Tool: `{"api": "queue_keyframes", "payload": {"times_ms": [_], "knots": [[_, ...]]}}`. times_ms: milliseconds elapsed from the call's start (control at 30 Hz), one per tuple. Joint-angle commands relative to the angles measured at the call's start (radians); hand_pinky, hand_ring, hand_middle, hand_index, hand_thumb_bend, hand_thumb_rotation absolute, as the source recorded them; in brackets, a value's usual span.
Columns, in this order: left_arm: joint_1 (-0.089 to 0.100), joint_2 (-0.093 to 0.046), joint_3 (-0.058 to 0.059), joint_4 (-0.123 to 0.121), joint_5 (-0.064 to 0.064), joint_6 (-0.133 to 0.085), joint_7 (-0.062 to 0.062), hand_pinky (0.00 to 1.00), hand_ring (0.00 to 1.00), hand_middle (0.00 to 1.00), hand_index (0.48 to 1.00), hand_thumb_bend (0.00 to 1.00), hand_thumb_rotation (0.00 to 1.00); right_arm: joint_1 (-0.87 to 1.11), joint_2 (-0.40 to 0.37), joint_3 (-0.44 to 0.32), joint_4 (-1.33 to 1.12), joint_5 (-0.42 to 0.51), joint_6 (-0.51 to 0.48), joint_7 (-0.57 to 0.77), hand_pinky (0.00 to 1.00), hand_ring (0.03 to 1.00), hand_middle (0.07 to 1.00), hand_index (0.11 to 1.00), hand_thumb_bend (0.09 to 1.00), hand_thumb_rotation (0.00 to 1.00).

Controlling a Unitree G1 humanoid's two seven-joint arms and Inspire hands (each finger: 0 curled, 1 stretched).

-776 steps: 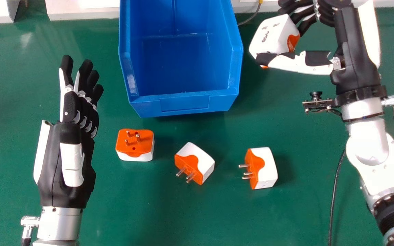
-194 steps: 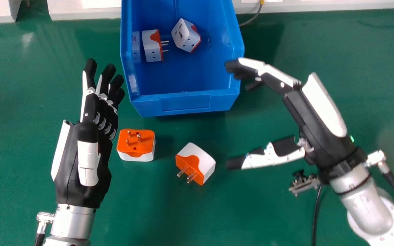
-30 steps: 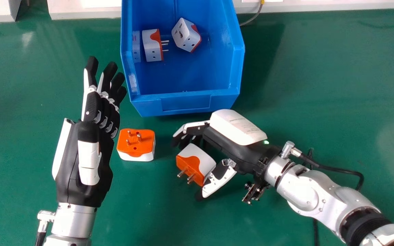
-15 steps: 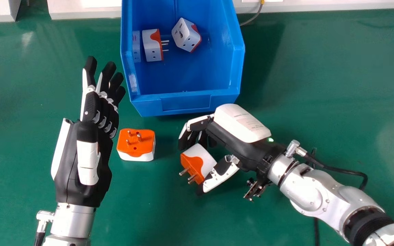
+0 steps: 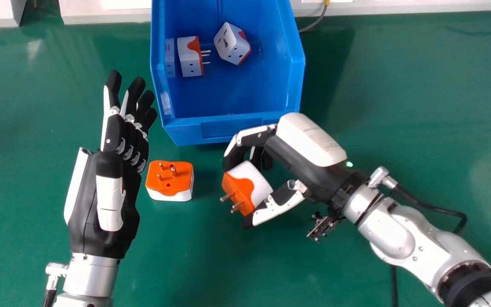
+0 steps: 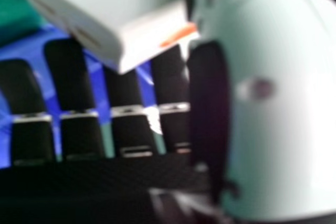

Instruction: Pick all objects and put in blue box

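- Black and white, my left hand (image 5: 117, 183) stood idle, fingers straight and slightly apart, holding nothing.
- At that palm's 3 o'clock, just beside it, the loose adapter (image 5: 168, 179) lay pins up on the green table (image 5: 211, 264); the left hand was nearer to it.
- Blue box (image 5: 231, 129): its far end was cut off by the head view's edge. One adapter (image 5: 189, 59) and a second adapter (image 5: 233, 44) lay inside.
- Held adapter (image 5: 257, 184): outside the box, pins towards 8 o'clock, its orange face running long from 11 to 5. The box opening lay at its 12 o'clock, so I judged the next move to be up and over the front wall.
- My right hand (image 5: 305, 166) had it clamped, curled fingers on the 12 o'clock side, thumb at 4. The block partly hid the fingertips, and I had it lifted clear of the table.
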Motion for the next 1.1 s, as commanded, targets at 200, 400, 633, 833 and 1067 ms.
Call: {"api": "queue_keyframes", "payload": {"times_ms": [200, 400, 633, 833, 1067], "knots": [[-0.007, -0.001, -0.001, -0.013, -0.001, -0.012, -0.003, 1.00, 0.99, 1.00, 1.000, 0.90, 0.99, 0.057, -0.033, -0.095, -0.216, 0.127, -0.027, 0.098, 0.34, 0.392, 0.456, 0.513, 0.529, 0.00], [-0.009, 0.000, -0.003, -0.012, 0.004, -0.011, -0.001, 1.00, 0.99, 1.00, 1.000, 0.90, 0.99, 0.066, -0.034, -0.156, -0.339, 0.167, -0.027, 0.120, 0.35, 0.405, 0.463, 0.506, 0.528, 0.00], [-0.011, 0.000, -0.004, -0.009, 0.002, -0.011, -0.003, 1.00, 0.99, 1.00, 1.000, 0.90, 0.99, 0.023, -0.012, -0.203, -0.341, 0.148, -0.035, 0.085, 0.35, 0.408, 0.468, 0.500, 0.528, 0.00], [-0.011, -0.008, -0.011, -0.003, 0.001, -0.014, -0.005, 1.00, 0.99, 1.00, 1.000, 0.90, 0.99, -0.050, 0.026, -0.225, -0.317, 0.102, 0.019, 0.031, 0.35, 0.408, 0.470, 0.499, 0.529, 0.00], [-0.006, -0.006, -0.015, -0.012, 0.004, -0.016, -0.001, 1.00, 0.99, 1.00, 1.000, 0.90, 0.99, -0.156, 0.054, -0.221, -0.245, 0.050, 0.060, -0.027, 0.34, 0.387, 0.490, 0.515, 0.519, 0.00]]}}
